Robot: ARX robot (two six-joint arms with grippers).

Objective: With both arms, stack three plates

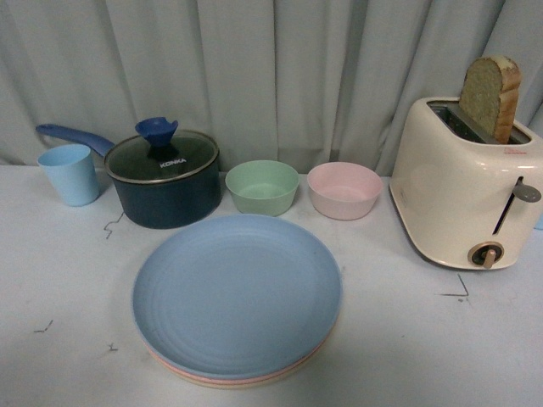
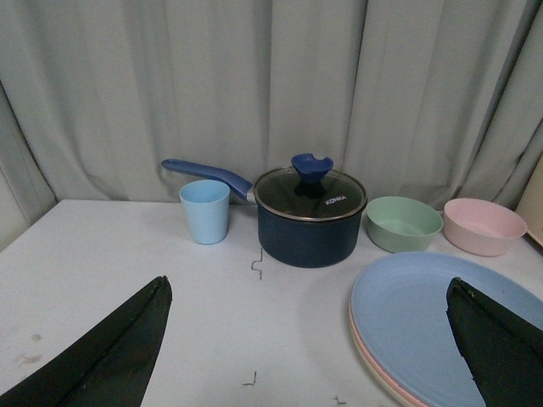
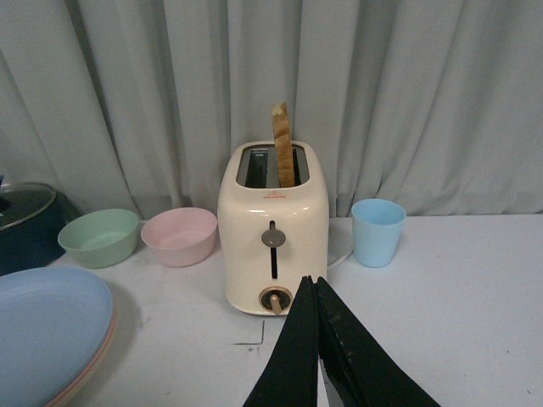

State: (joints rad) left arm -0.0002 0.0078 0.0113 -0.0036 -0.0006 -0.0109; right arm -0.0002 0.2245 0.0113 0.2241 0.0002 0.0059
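The blue plate (image 1: 236, 292) tops the pink (image 1: 182, 370) and cream (image 1: 254, 383) plates, stacked centre-near on the surface (image 1: 441, 356), between the empty, wide-spread left pincer (image 2: 310, 339) and the empty, closed right pincer (image 3: 318, 292).

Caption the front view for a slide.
Blue plate tops the stack of three plates, before pot, two bowls and toaster.

Blue plate (image 1: 236, 292) tops the stack — pink, cream edges beneath.
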